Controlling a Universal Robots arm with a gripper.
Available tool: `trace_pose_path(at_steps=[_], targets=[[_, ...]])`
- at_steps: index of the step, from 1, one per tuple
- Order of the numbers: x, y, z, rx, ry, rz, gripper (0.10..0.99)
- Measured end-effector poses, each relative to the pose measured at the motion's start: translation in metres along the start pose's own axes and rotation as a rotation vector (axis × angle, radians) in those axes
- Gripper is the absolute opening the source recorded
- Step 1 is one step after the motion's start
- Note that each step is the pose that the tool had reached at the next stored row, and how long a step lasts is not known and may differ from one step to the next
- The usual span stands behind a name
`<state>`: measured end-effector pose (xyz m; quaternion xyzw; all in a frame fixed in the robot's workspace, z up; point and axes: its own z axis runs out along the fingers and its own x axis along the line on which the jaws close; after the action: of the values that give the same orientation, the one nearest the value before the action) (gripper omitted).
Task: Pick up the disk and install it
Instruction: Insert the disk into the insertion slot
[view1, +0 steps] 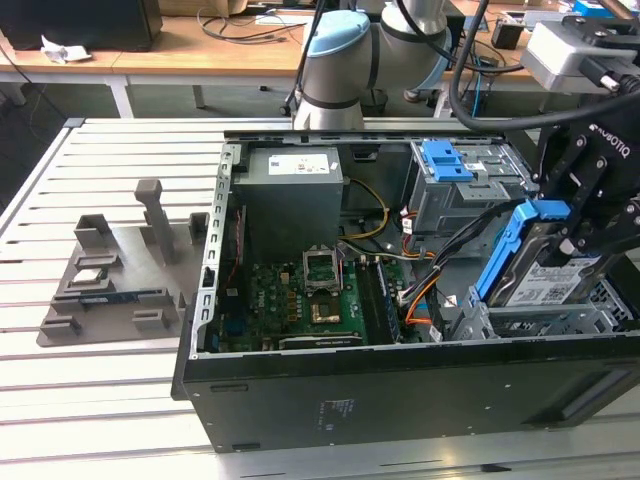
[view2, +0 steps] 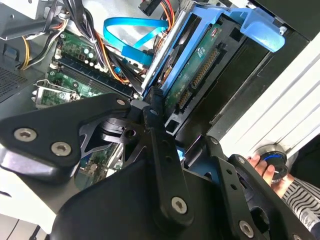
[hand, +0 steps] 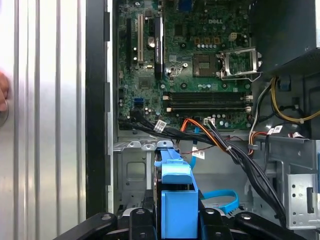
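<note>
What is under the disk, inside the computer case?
Under the disk, which the gripper holds tilted, stands the grey metal drive bay; a blue cable lies close by. The disk covers the bay's inside, so that cannot be seen.

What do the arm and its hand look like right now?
The arm has silver-grey tubular joints with pale blue caps. The hand is matte black, with bolted linkage fingers and white lettering on its body. A thick black cable loops to the wrist.
</note>
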<state>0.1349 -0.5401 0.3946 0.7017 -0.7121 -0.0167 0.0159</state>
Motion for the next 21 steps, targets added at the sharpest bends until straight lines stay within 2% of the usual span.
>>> trace_pose_path(at_steps=[8, 11, 12, 16, 20, 21], targets=[[0.0, -0.0001, 0.0014, 0.0, -0.0002, 0.0, 0.365], [0.0, -0.0001, 0.0014, 0.0, 0.0001, 0.0, 0.376], [0.0, -0.0001, 0.0014, 0.0, 0.0003, 0.0, 0.439], [0.0, -0.0001, 0.0015, 0.0, 0.0, 0.0, 0.427], [0.0, -0.0001, 0.0016, 0.0, 0.0, 0.0, 0.176], [0.0, -0.0001, 0.0016, 0.0, 0.0, 0.0, 0.176]])
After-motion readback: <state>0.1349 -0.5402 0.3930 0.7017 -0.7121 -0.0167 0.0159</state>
